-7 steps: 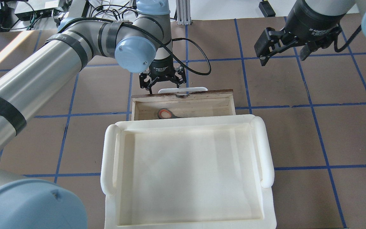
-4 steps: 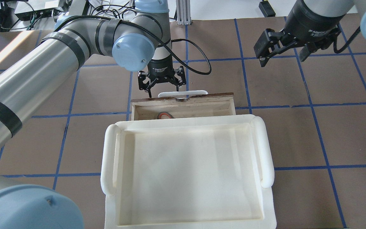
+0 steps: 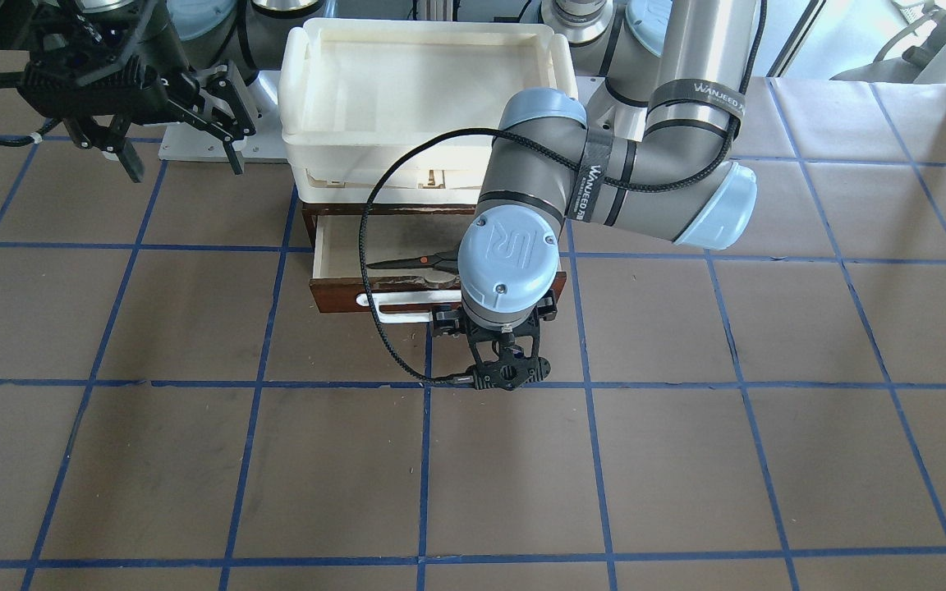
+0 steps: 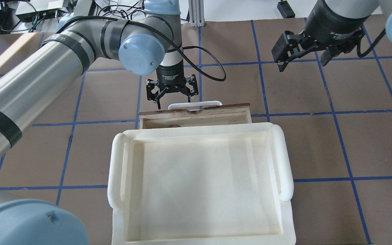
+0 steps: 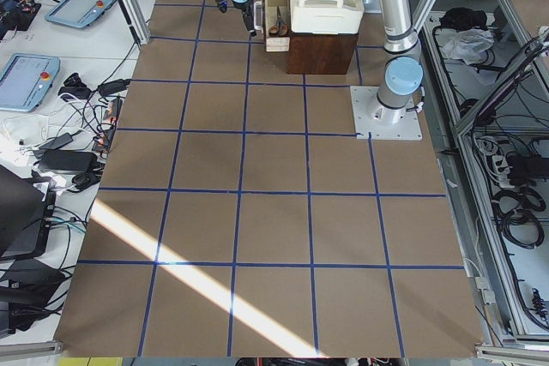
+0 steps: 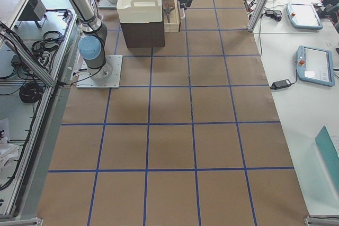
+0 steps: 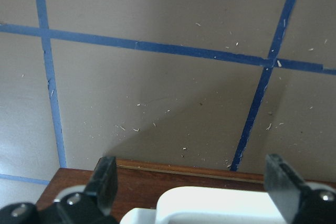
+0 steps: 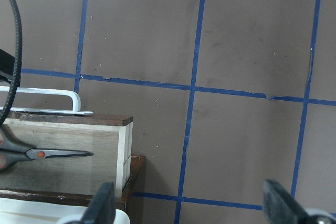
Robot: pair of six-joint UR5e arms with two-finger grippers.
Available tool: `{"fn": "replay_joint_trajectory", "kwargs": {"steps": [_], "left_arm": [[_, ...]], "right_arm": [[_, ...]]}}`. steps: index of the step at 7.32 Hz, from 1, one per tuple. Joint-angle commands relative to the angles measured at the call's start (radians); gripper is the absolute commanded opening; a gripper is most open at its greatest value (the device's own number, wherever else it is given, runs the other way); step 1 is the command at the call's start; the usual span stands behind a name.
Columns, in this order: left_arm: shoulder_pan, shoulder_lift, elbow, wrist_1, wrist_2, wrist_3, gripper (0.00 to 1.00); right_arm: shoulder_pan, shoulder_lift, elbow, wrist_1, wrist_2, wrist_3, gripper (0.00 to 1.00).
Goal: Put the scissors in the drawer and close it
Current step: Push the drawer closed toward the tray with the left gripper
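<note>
The drawer (image 4: 196, 115) is dark reddish-brown with a pale inside and a white bar handle (image 4: 195, 103). It stands partly open below the white tray. The scissors (image 3: 415, 261) lie flat inside it. They also show in the right wrist view (image 8: 47, 154) and are almost hidden in the overhead view. My left gripper (image 4: 173, 99) is open and empty, just outside the drawer front by the handle. In the left wrist view (image 7: 191, 182) the handle (image 7: 220, 205) sits between its fingers. My right gripper (image 4: 303, 61) is open and empty, raised well off to the drawer's right.
A large white plastic tray (image 4: 114, 170) sits on top of the dark cabinet that holds the drawer; it also shows in the front view (image 3: 300, 82). Brown table surface with blue tape lines surrounds the cabinet. A black cable (image 3: 366, 271) loops from the left wrist past the drawer.
The drawer has slid back under the tray, so the scissors are now nearly covered in the overhead view. My left gripper stays open at the handle. The right arm has barely moved.
</note>
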Motion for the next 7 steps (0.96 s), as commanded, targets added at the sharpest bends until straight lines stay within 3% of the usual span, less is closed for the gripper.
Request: {"fn": "replay_joint_trajectory", "kwargs": {"steps": [1,7], "left_arm": [[0.002,0.001,-0.001,-0.049,0.003,0.0,1.0],[-0.001,0.012,-0.008,-0.163,0.005,0.0,1.0]], "right_arm": [[0.0,0.0,0.0,0.0,0.001,0.003,1.0],[0.0,0.0,0.0,0.0,0.001,0.003,1.0]]}}
